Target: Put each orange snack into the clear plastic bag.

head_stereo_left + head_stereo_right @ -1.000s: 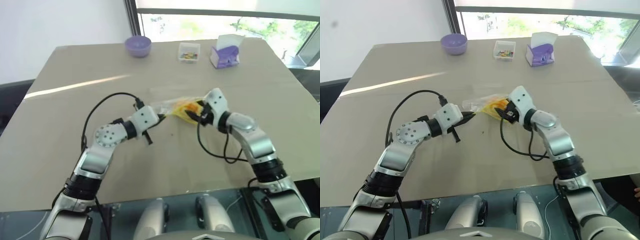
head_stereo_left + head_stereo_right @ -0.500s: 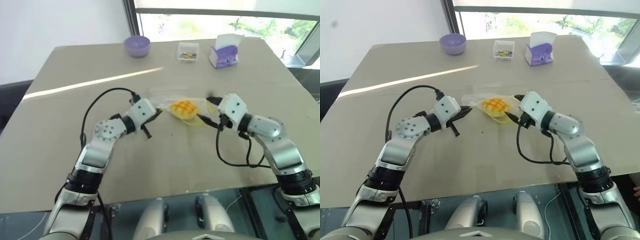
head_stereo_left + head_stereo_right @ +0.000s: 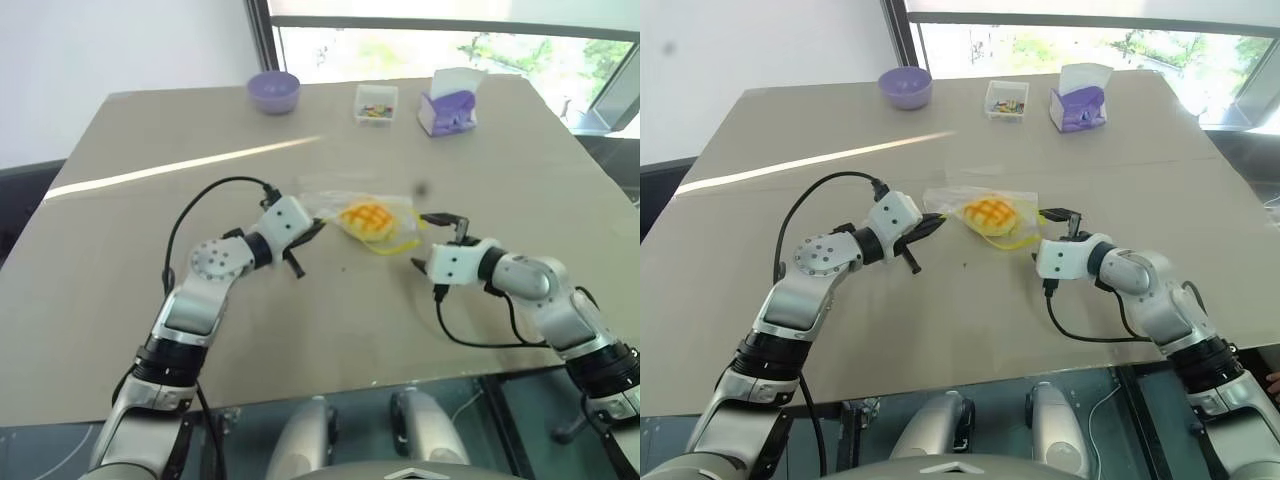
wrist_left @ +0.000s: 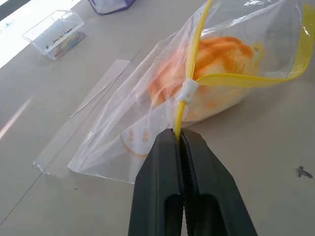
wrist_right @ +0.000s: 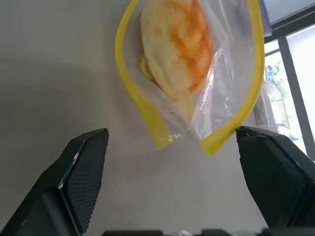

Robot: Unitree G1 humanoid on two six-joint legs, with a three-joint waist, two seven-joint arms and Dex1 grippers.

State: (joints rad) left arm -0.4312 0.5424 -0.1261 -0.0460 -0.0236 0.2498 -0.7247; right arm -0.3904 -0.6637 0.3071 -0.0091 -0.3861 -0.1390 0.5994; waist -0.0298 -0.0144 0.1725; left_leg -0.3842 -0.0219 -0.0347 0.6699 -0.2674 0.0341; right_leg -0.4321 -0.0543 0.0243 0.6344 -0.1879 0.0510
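Left wrist view: my left gripper [image 4: 180, 140] has its fingers clamped on the yellow seal strip of the clear plastic bag [image 4: 147, 113], which lies mid-worktop with the orange snack [image 3: 367, 217] inside its gaping mouth. My right gripper [image 3: 436, 243] hangs just beside the mouth, fingers wide apart and empty. I judge the bagging done; I see no other snack, so sealing likely comes next.

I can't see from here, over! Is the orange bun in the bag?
Left end effector shut on clear plastic bag seal. Right end effector open, clear of bag. Orange snack inside bag, mouth open. Nothing in the way.
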